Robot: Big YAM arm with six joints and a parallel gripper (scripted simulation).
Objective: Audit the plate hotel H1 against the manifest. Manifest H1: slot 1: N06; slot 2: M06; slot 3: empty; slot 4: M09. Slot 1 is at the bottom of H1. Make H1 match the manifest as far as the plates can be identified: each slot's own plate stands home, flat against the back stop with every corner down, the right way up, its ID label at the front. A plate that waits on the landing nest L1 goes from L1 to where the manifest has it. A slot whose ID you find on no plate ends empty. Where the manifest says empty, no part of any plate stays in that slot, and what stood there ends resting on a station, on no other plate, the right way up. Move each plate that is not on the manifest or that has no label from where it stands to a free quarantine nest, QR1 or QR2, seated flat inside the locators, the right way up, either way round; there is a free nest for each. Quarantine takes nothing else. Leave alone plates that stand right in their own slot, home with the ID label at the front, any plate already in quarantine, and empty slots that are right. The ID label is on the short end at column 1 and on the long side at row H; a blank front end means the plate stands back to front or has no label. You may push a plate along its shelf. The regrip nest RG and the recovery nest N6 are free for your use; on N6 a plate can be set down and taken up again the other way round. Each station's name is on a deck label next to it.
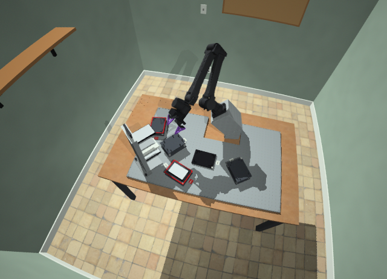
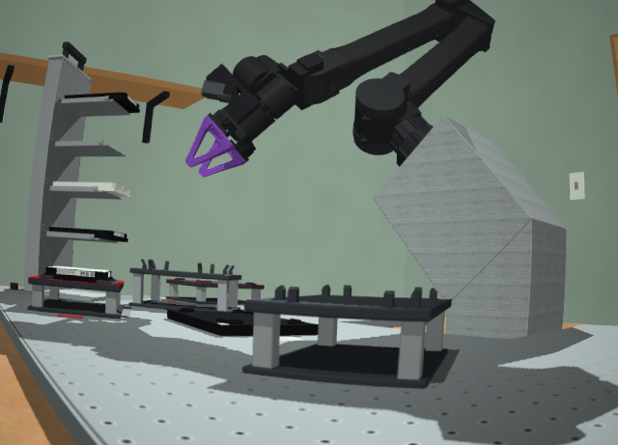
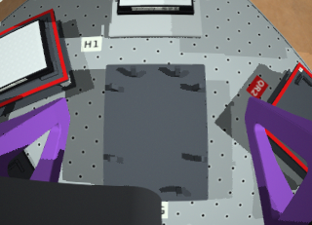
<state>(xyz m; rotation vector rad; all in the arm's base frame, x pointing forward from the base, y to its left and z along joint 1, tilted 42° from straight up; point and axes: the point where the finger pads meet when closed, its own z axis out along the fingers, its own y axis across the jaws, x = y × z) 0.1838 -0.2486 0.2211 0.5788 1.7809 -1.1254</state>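
Note:
The plate hotel H1 (image 2: 60,171) stands at the left. It holds a black plate on the top shelf (image 2: 99,101), nothing on the shelf below (image 2: 87,149), a white plate (image 2: 92,184) on the second shelf and a black plate (image 2: 90,232) on the bottom shelf. My gripper (image 2: 214,151) is open and empty. A white plate (image 1: 178,171) lies in a red-rimmed quarantine nest; its side label (image 2: 74,272) is too small to read.
A second red-rimmed nest (image 1: 158,124) lies left of the gripper, dark inside. A flat black nest (image 1: 204,158) and a raised dark nest (image 1: 237,169) stand to the right. The arm's grey base block (image 1: 229,118) is behind.

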